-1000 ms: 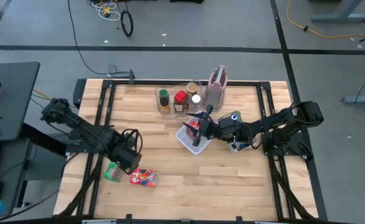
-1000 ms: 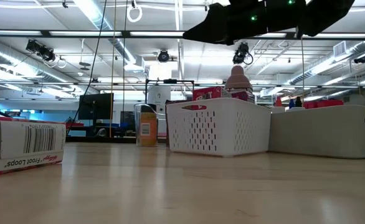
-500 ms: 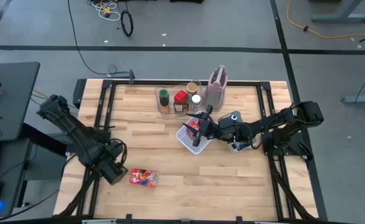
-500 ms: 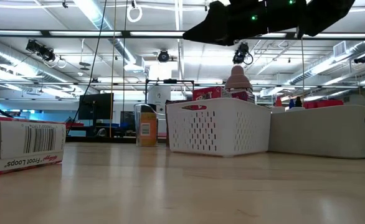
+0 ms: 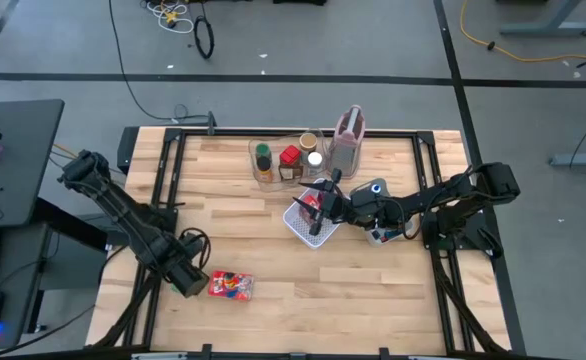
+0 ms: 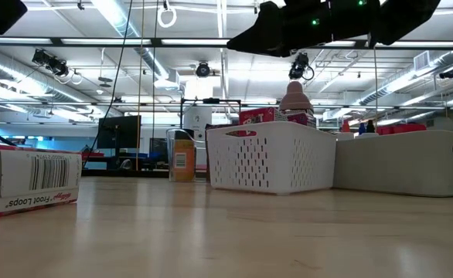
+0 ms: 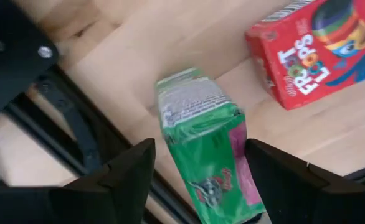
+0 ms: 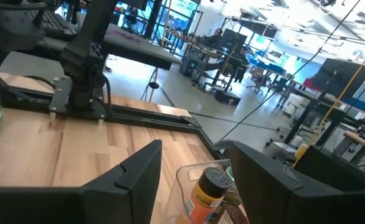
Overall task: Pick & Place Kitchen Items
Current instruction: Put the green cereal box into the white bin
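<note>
Cereal box, red, sits nearest in the low view at the frame's left edge; in the high view it lies at lower left of the surface. Just left of it the left tool hangs, its fingers spread wide above a green packet, which the left wrist view shows resting on the wood beside the red box. Mid-frame, the white basket stands on the surface with a red item inside; the right tool hovers over it, fingers partly apart with nothing between them in the right wrist view. Farther back, toward the upper centre, a clear bin holds small jars with dark, red and white lids, and a pinkish jug stands just right of it.
</note>
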Robot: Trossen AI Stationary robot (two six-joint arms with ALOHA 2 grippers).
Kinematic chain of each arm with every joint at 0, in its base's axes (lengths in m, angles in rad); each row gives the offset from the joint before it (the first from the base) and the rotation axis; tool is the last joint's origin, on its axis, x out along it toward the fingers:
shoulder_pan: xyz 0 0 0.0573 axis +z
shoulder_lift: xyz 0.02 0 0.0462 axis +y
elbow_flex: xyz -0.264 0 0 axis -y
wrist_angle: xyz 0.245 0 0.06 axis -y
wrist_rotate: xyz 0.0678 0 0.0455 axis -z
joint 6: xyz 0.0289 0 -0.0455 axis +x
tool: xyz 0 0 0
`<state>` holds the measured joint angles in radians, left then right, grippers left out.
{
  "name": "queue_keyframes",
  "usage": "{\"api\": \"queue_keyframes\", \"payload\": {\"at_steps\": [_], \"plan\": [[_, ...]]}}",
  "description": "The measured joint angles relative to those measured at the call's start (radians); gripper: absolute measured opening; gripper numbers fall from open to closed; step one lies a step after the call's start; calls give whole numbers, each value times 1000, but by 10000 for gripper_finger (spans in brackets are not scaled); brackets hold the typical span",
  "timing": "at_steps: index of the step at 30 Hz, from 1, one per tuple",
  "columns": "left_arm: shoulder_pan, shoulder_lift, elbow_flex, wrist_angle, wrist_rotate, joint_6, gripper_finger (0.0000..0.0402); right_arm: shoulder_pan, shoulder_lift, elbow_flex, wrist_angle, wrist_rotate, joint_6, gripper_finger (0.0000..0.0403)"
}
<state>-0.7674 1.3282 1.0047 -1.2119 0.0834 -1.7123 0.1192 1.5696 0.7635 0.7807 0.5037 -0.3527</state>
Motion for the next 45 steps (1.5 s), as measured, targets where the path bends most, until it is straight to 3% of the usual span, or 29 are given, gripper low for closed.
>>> {"api": "queue_keyframes", "payload": {"at_steps": [7, 14, 18, 22, 32, 36, 45], "plan": [[-1, 4, -40, 124, 5, 30, 252, 0, 0, 0, 0, 0, 0, 201], [-1, 4, -102, 138, 49, -40, 186, 0, 0, 0, -6, 0, 2, 201], [-1, 7, -150, 326, -31, -80, 165, 0, 0, 0, -6, 0, 3, 201], [2, 22, -190, 485, -97, -41, 170, 0, 0, 0, -6, 0, 3, 201], [17, 149, -187, 442, -62, 82, 223, 0, 0, 0, -5, -75, 4, 201], [17, 194, -185, 425, -11, 120, 216, 0, 0, 0, -6, -77, 4, 201], [52, 212, -134, 379, -8, 94, 177, 0, 0, 0, -6, -77, 3, 201]]}}
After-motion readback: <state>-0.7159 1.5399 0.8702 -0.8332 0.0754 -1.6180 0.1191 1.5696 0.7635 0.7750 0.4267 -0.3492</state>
